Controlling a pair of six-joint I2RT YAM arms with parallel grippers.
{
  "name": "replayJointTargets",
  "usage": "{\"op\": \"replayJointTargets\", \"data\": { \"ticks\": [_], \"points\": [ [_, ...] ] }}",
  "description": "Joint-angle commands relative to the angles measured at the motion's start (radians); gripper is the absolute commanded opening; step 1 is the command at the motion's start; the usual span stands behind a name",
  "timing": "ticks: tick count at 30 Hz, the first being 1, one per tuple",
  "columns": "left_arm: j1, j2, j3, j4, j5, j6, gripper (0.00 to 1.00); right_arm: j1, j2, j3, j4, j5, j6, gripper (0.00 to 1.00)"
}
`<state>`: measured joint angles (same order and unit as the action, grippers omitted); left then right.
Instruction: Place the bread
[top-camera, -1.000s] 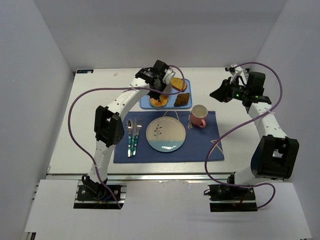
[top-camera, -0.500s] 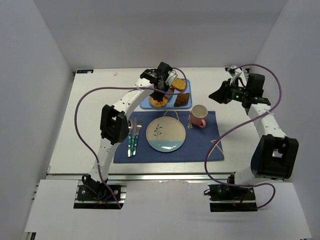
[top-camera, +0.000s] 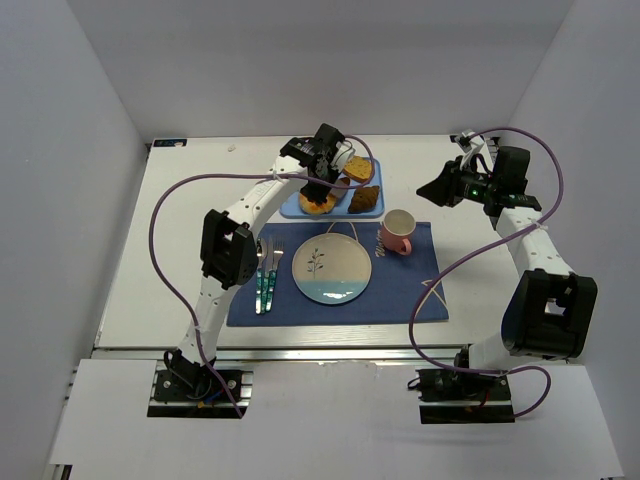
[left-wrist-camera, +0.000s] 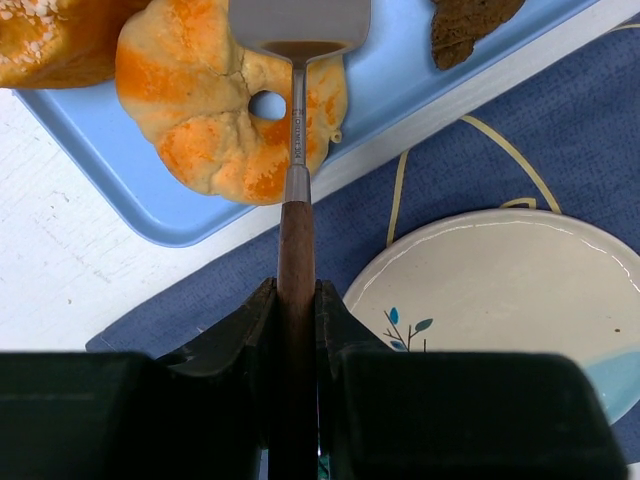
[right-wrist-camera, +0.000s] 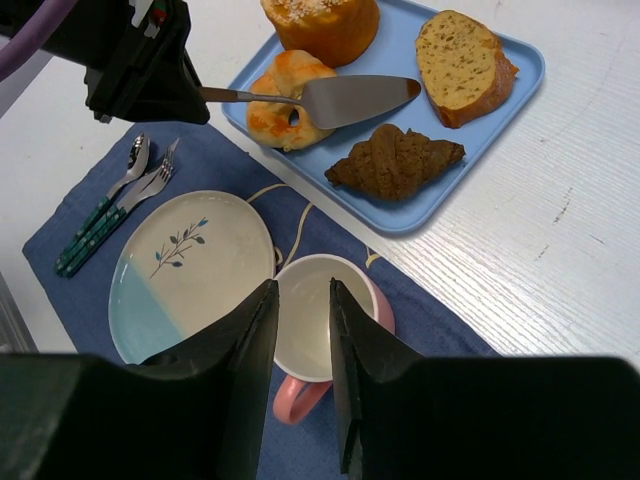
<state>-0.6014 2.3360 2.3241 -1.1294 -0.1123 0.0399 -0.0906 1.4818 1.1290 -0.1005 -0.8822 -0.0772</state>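
The bread (right-wrist-camera: 462, 62), a tan speckled slice with a brown crust, lies at the far right end of the blue tray (right-wrist-camera: 400, 40); it also shows in the top view (top-camera: 359, 169). My left gripper (left-wrist-camera: 297, 295) is shut on the wooden handle of a metal spatula (left-wrist-camera: 300, 25). The spatula blade (right-wrist-camera: 355, 98) hovers over the tray above the donut (left-wrist-camera: 215, 110), its tip pointing at the bread with a small gap. My right gripper (right-wrist-camera: 303, 290) is open and empty, held high over the pink mug (right-wrist-camera: 325, 330).
The tray also holds a dark brown pastry (right-wrist-camera: 395, 160) and an orange bun (right-wrist-camera: 320, 25). A white and blue plate (top-camera: 331, 265), cutlery (top-camera: 266, 270) and the mug (top-camera: 398, 232) sit on a blue placemat (top-camera: 400, 290) in front of the tray.
My left arm has swung a little to the right with the spatula, bringing the blade nearer the bread. The right arm has not moved.
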Motion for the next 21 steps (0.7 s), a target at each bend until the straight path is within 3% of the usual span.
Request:
{"op": "replayJointTargets", "data": {
  "ticks": [1,21],
  "points": [
    [-0.006,-0.017,0.037,-0.004,0.022,-0.014,0.00,-0.006,0.006,-0.006,0.045,-0.029,0.017,0.33],
    [-0.006,0.025,0.047,-0.004,0.046,-0.025,0.00,-0.009,-0.002,-0.012,0.047,-0.032,0.022,0.34]
  ]
}}
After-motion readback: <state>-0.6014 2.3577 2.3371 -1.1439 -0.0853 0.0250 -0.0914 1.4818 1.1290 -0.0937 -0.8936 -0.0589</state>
